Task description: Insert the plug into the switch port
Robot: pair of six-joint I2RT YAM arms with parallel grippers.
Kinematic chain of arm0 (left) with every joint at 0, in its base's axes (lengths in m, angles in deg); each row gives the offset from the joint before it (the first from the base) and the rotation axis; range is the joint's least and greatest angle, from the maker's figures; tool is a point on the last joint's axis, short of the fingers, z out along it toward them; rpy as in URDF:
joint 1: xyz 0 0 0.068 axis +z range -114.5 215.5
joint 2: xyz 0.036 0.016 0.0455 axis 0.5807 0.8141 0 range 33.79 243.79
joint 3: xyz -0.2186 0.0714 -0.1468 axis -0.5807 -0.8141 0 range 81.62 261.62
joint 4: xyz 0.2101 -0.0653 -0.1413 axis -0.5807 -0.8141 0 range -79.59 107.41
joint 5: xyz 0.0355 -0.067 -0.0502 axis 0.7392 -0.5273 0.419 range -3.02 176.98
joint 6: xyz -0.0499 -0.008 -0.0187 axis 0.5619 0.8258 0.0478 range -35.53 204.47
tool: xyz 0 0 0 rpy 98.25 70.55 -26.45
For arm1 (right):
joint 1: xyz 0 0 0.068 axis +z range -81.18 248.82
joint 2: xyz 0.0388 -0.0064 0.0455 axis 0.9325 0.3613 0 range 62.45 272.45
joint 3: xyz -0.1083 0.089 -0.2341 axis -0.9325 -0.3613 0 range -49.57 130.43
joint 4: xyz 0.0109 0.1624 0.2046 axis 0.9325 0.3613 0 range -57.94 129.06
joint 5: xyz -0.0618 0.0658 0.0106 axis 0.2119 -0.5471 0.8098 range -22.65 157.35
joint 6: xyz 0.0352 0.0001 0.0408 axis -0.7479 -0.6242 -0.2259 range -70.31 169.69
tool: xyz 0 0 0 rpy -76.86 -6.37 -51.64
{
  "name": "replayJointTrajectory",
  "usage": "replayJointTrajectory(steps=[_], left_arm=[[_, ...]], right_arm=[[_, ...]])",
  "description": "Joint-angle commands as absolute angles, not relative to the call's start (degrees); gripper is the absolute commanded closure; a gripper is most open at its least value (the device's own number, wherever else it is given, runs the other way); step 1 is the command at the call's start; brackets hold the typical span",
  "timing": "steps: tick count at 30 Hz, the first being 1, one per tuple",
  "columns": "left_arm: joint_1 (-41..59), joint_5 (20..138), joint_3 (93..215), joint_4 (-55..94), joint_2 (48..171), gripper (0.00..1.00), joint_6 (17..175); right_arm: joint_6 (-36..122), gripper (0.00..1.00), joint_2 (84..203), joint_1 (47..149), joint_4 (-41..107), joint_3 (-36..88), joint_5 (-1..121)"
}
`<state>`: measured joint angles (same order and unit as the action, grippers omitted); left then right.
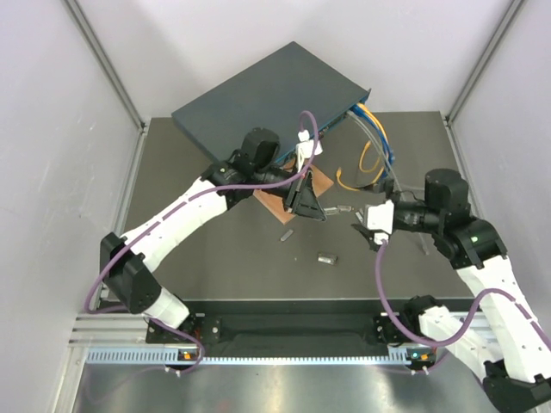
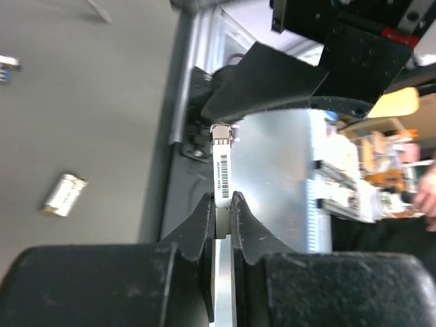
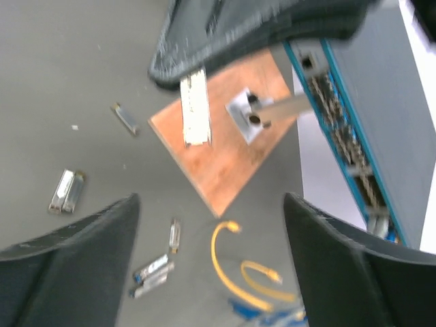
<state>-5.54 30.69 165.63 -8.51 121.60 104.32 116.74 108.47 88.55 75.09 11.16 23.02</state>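
The switch (image 1: 267, 95) lies at the back of the table, and its teal socket face (image 3: 340, 129) shows in the right wrist view. My left gripper (image 2: 221, 201) is shut on a white-and-silver plug (image 2: 221, 163) with a barcode label, which sticks out past the fingertips. In the top view the left gripper (image 1: 308, 205) hangs over a brown wooden square (image 1: 288, 196) in front of the switch. The right wrist view shows the plug (image 3: 194, 109) above that square (image 3: 225, 163). My right gripper (image 1: 370, 225) is open and empty, to the right; its fingers (image 3: 68, 272) stand wide apart.
Several loose plugs lie on the dark mat (image 1: 325, 257) (image 1: 287, 232) (image 3: 66, 191) (image 3: 153, 272). Yellow cables (image 3: 231, 266) and blue cables (image 1: 379, 138) trail from the switch's right end. A small metal bracket (image 3: 248, 112) sits on the wooden square.
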Motion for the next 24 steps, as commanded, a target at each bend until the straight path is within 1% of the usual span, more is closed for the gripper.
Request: replayJointTrajectory(steps=[1,2,3,5,6,9,14,17,18,20,21,22,23,24], left_arm=[[-5.55,25.64,164.68,-0.88,121.77,1.00,111.27],[-5.63,25.55,163.98,-0.27,121.77,1.00,112.06],[-5.55,25.37,163.62,1.22,121.95,1.00,112.85],[-5.46,25.20,163.18,2.02,122.04,1.00,113.91],[-5.54,25.37,163.27,2.29,122.12,1.00,114.08],[-5.46,25.37,163.44,2.64,122.48,1.00,114.17],[-5.46,25.55,163.27,2.55,122.83,1.00,114.26],[-5.46,25.90,163.44,2.38,123.09,1.00,114.35],[-5.46,25.99,163.44,2.38,123.00,1.00,114.35],[-5.46,26.07,163.44,2.29,123.00,1.00,114.35],[-5.46,26.08,163.44,2.46,123.00,1.00,114.26],[-5.46,26.16,163.53,2.46,123.00,1.00,114.17],[-5.46,26.34,163.53,2.38,123.00,0.93,114.00],[-5.28,26.77,163.62,2.20,122.92,0.86,113.48]], right_arm=[[116.50,0.21,109.91,91.84,70.30,11.52,19.27],[115.10,0.26,110.26,92.46,69.86,11.78,19.45],[114.56,0.33,110.79,93.60,69.77,12.04,19.71],[113.25,0.41,111.49,94.74,69.85,12.66,19.89],[113.24,0.48,112.02,95.97,70.20,12.75,20.50],[113.06,0.57,112.81,98.61,71.00,12.92,23.39],[111.13,0.61,113.25,100.37,69.50,12.92,25.60],[110.87,0.67,113.60,100.81,69.15,12.92,27.01],[110.87,0.72,113.60,101.08,69.15,12.92,27.53],[111.39,0.80,113.60,101.34,69.24,12.75,28.15],[111.65,0.88,113.69,101.69,69.24,12.66,28.76],[111.83,0.94,113.60,101.78,69.33,12.57,29.20],[111.83,1.00,113.60,101.96,69.07,12.49,29.64],[111.57,1.00,113.52,102.04,68.80,12.40,30.34]])
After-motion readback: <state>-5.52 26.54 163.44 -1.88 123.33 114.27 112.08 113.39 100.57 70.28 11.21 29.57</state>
